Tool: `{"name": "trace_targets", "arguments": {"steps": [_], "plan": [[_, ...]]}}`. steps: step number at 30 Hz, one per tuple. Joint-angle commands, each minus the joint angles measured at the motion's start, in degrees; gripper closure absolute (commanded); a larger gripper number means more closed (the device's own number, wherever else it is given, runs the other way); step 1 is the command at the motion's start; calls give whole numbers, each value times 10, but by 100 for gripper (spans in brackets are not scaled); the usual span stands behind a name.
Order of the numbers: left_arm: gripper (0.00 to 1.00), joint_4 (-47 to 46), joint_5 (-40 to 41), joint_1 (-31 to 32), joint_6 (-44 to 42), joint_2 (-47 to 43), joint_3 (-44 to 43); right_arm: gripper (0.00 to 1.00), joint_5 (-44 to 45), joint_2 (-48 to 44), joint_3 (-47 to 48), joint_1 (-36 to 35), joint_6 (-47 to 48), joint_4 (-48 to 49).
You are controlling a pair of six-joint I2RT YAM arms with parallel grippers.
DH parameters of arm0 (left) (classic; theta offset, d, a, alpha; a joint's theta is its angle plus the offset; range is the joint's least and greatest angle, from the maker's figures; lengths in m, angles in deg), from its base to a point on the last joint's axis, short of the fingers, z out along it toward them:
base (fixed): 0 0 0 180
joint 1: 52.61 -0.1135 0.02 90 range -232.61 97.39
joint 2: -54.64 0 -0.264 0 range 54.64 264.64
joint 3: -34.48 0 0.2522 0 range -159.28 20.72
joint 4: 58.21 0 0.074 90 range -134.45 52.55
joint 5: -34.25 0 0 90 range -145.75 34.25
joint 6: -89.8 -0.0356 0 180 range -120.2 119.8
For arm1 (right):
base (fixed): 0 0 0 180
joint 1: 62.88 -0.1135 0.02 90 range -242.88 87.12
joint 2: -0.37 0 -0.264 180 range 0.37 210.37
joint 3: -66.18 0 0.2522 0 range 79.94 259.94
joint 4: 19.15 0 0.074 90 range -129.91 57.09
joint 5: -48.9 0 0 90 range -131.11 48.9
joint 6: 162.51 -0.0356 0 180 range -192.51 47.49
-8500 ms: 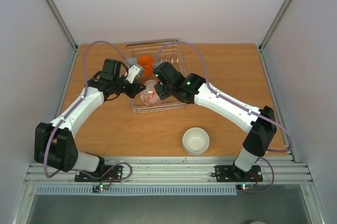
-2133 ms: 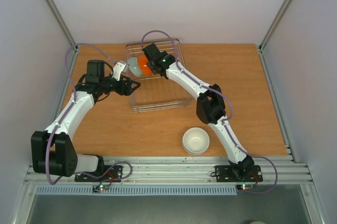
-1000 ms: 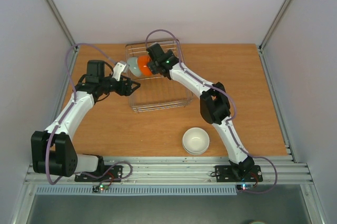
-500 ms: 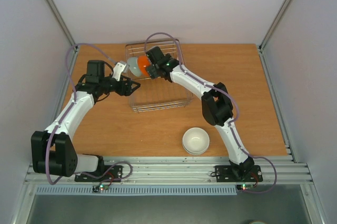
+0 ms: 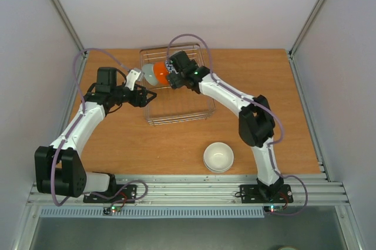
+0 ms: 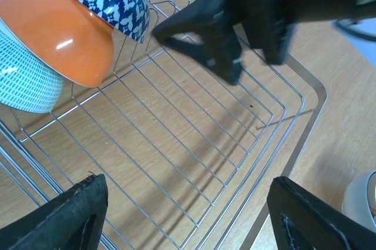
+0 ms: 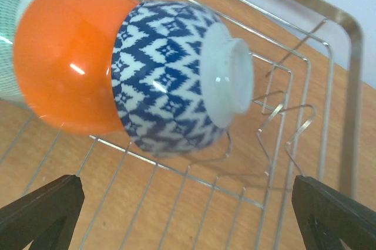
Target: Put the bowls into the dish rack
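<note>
Bowls sit in the rack (image 5: 179, 103) now, three of them. They stand on their sides in a row at the far left corner, each one tucked into the next. The pale bowl (image 6: 23, 77) is at the left end, the orange bowl (image 7: 64, 68) is in the middle, and the zigzag bowl (image 7: 170, 85) is at the right end with its foot facing out. They lean on the bent wires. The rest of the rack has nothing in it.

One white bowl (image 5: 218, 156) is out on the table (image 5: 117, 138). It is near the front, well apart from the rack. So I think most of the job is done, and this bowl has to go in too.

The right gripper (image 7: 187, 191) is near the zigzag bowl. Its fingers are spread wide and hold nothing. They do not touch the bowl. The left gripper (image 6: 188, 191) is at the left side of the rack, looking down into it. Its fingers are spread wide too, and they hold nothing.

Some things are hard to see. The white bowl may be two bowls, one inside the other, but I cannot tell from above. The left wrist view shows only a bit of it at the edge. The pale bowl is cut off in both wrist views, and from above the right arm covers part of the row.
</note>
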Motion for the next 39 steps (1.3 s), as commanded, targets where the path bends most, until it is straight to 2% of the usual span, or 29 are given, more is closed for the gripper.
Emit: {"name": "trace_targets", "arguments": {"steps": [1, 9, 20, 27, 31, 35, 39], "plan": [[26, -12, -11, 1, -3, -7, -4, 1, -26, -104, -52, -5, -39, 12], [26, -15, -10, 1, 4, -2, -3, 5, -1, -221, -149, -14, -88, -38], [25, -15, -17, 0, 9, 8, -6, 21, 47, -411, -344, -19, -229, -202], [26, -16, -22, 0, 13, 12, -5, 37, 31, -494, -450, -19, -319, -291], [25, -17, -22, 1, 15, 12, -6, 52, -10, -539, -502, -27, -361, -310], [25, -16, -22, 1, 15, 15, -6, 61, -41, -567, -537, -45, -390, -325], [26, -17, -23, 1, 15, 17, -5, 64, -47, -581, -562, -75, -422, -348]]}}
